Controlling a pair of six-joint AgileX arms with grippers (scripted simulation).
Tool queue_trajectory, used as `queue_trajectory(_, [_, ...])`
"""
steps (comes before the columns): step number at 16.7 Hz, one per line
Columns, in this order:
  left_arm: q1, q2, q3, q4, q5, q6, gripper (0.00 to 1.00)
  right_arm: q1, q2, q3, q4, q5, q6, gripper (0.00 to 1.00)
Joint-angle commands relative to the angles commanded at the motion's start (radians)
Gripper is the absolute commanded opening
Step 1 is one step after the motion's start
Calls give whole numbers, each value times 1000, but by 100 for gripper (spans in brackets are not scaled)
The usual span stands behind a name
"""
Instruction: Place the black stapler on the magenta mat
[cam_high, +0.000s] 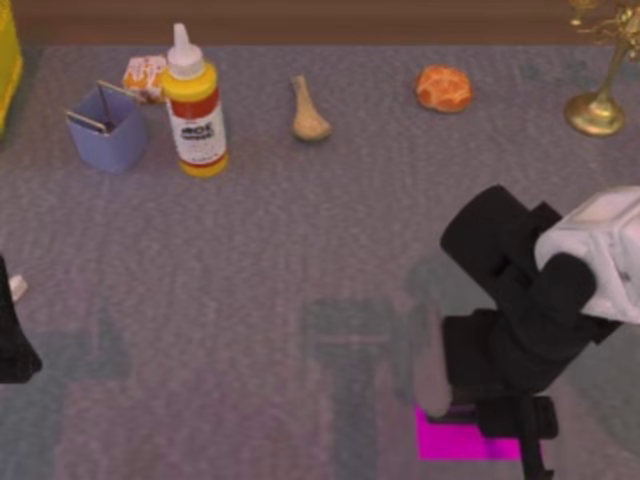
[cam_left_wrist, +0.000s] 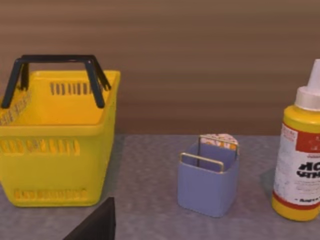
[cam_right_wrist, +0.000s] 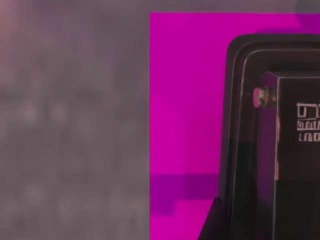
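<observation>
Hovering low over the magenta mat (cam_high: 450, 440), the right end effector (cam_high: 520, 430) carries the black stapler (cam_right_wrist: 272, 145); grip state cannot be confirmed. The left end effector (cam_high: 12, 340) sits parked at the table's (cam_high: 300, 250) left edge.

Stapler (cam_right_wrist: 272, 140) sat over the mat (cam_high: 455, 440) at the table's (cam_high: 300, 260) near right, under my right arm. Far left: basket (cam_left_wrist: 55, 145), cup (cam_high: 108, 132), then bottle (cam_high: 195, 105) right of it. My left arm at the left edge.

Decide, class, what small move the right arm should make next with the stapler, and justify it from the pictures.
Probably open the right gripper and let go. The black stapler already sits over the magenta mat, seemingly low, though contact can't be confirmed. The left arm is parked at the table's left edge.
</observation>
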Motion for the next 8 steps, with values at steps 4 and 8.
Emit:
queue_trajectory(4, [0,0,0,0,0,0,100,5,27,-33,52,1,3,0])
queue_trajectory(8, [0,0,0,0,0,0,100,5,27,-33,52,1,3,15])
